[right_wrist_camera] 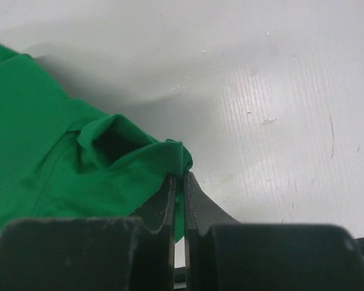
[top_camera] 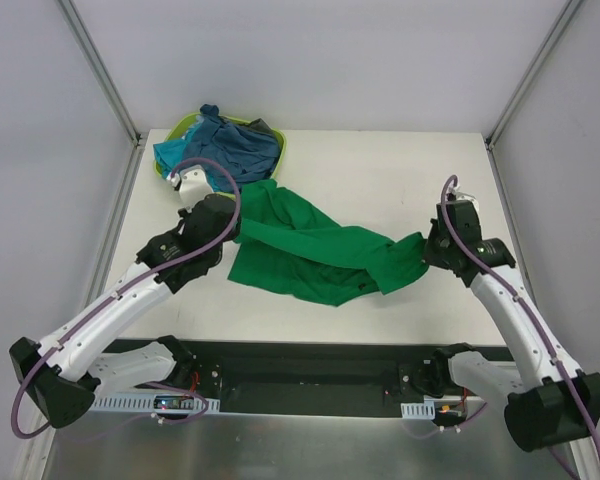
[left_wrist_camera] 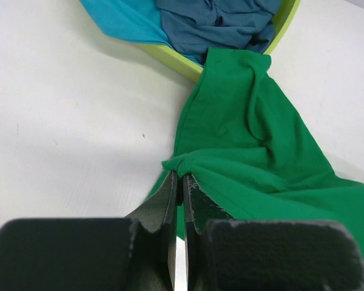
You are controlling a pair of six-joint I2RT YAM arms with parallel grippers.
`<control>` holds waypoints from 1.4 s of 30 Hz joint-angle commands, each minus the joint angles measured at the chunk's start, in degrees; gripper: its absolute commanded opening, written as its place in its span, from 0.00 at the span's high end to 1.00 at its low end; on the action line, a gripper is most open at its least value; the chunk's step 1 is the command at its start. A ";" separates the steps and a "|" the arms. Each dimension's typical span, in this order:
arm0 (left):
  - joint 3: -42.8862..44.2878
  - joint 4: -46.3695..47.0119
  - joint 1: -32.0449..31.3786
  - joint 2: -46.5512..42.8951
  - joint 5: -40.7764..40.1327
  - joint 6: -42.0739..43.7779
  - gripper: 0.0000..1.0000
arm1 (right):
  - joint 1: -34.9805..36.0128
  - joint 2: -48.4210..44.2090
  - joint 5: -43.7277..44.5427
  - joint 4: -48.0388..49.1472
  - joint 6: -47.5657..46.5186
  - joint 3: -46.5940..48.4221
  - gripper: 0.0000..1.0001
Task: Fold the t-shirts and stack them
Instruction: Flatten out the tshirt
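got the left gripper (left_wrist_camera: 181, 182) pinched tight on a fold of the plain bright green cloth t-shirt (top_camera: 310, 245), right at its left edge, jaws basically together with only cloth between. same deal with the right gripper (right_wrist_camera: 181, 179): squeezed closed on a bunched corner of that green shirt at its far right end. leaves the shirt strung between the two grips across the middle of the white table (top_camera: 400, 180), twisted and rumpled, mostly lying on the surface, top bit touching the rim of the lime-green plastic basket (left_wrist_camera: 170, 57).

looking in the basket at the back left corner: stuffed with a dusty blue shirt (top_camera: 235, 148) on top, a turquoise shirt (top_camera: 168, 155) spilling over the left rim, and maybe a dark grey shirt (top_camera: 264, 127) at the back right, hard to say from overhead.

plenty of bare table behind and to the right of the green shirt, plus a strip in front of it before the near edge. tighter on the left, with the left arm (top_camera: 130, 300) close to the table's left edge and the basket just behind it.
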 commanded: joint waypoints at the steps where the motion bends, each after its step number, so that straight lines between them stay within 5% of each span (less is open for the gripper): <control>1: 2.61 0.57 1.91 2.55 -0.22 1.75 1.00 | -2.52 5.94 0.64 -5.10 -1.94 1.96 0.95; 12: -4.33 2.25 2.17 8.36 7.34 0.43 1.00 | -2.78 24.32 -3.42 -0.52 3.95 -6.04 0.93; 23: -6.54 2.25 2.26 7.83 8.57 0.16 1.00 | -3.84 13.62 -0.25 -2.64 7.55 -10.78 0.51; 42: -6.89 2.25 2.35 7.83 8.05 0.25 1.00 | -8.93 21.06 -5.17 3.78 4.92 -14.13 0.59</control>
